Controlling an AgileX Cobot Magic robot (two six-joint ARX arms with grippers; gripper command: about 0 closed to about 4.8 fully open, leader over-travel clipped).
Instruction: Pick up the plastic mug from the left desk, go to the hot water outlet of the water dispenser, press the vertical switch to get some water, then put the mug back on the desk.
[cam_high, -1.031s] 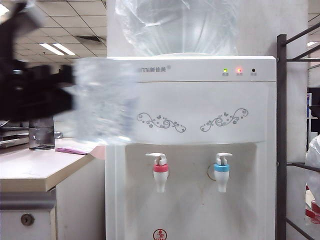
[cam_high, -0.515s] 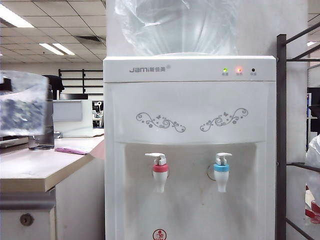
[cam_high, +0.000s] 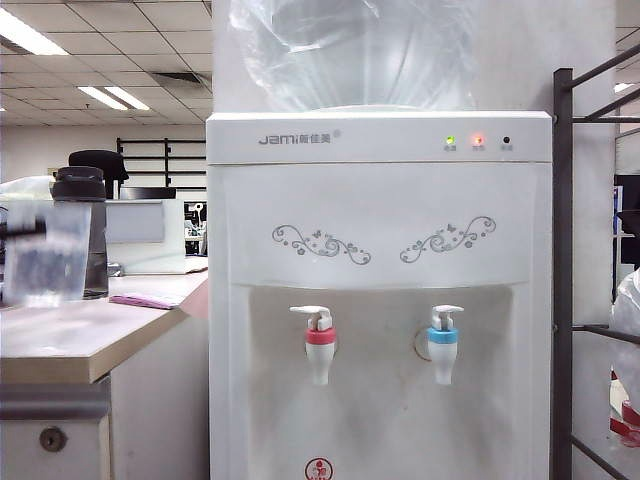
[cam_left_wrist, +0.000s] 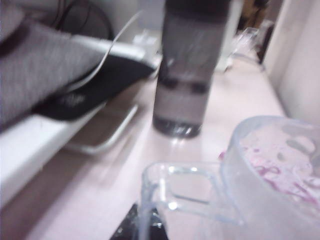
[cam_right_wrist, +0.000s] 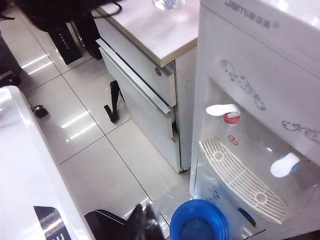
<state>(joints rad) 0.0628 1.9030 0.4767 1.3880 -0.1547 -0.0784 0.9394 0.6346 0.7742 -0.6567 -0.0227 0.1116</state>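
The mug (cam_high: 45, 255) hangs blurred over the worktop (cam_high: 80, 335) at the far left of the exterior view, in front of a dark bottle (cam_high: 82, 225). The left hand (cam_left_wrist: 137, 225) is closed on the mug's handle (cam_left_wrist: 180, 192), the bowl just beyond it. The right hand (cam_right_wrist: 145, 222), closed and empty, hangs high over the floor, in front of the dispenser (cam_high: 380, 300) and its red-collared tap (cam_high: 320, 345).

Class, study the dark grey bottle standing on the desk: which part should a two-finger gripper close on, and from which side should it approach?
Grip the dark grey bottle around its straight mid-body, below the black lid, coming in level from the desk's open front edge. It stands upright and its round wall suits opposed fingers. The plastic mug, held by the left gripper, hangs close beside it and probably needs clearing first.
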